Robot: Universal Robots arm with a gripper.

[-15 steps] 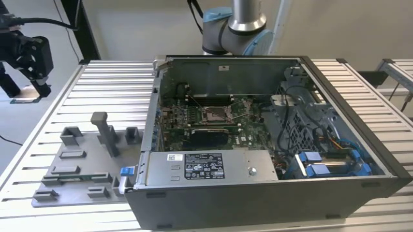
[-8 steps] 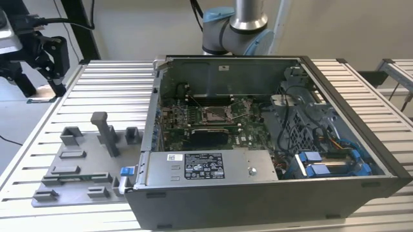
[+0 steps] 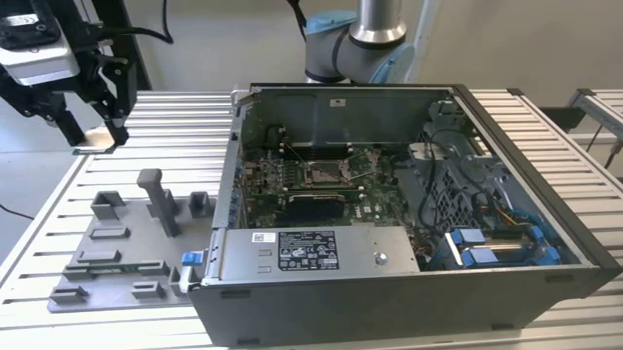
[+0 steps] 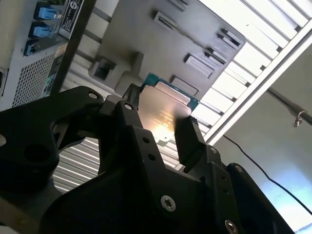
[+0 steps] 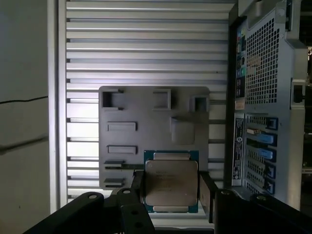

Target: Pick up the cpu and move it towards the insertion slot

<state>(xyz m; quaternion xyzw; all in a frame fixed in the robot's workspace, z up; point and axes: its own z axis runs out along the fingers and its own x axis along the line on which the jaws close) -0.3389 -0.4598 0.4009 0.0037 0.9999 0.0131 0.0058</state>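
My gripper [image 3: 95,140] hangs high over the ribbed table at the exterior view's left, shut on the cpu [image 3: 95,149]. The chip lies flat between the two black fingers, seen edge-on as a thin tan plate. In both wrist views the cpu [image 5: 171,183] [image 4: 163,109] shows a silvery metal top with a green rim, clamped on two opposite sides by the gripper [image 5: 171,191] [image 4: 160,123]. The insertion slot [image 3: 326,171], a square socket with a silver frame, sits on the green board inside the open computer case, well toward the exterior view's right of the gripper.
A grey fixture plate [image 3: 127,251] [image 5: 146,131] with raised blocks and a tall post [image 3: 157,200] lies below the gripper. The open computer case [image 3: 389,292] [image 5: 263,97] stands beside it, its wall [image 3: 236,146] between the gripper and the socket. The arm's base [image 3: 355,44] rises behind the case.
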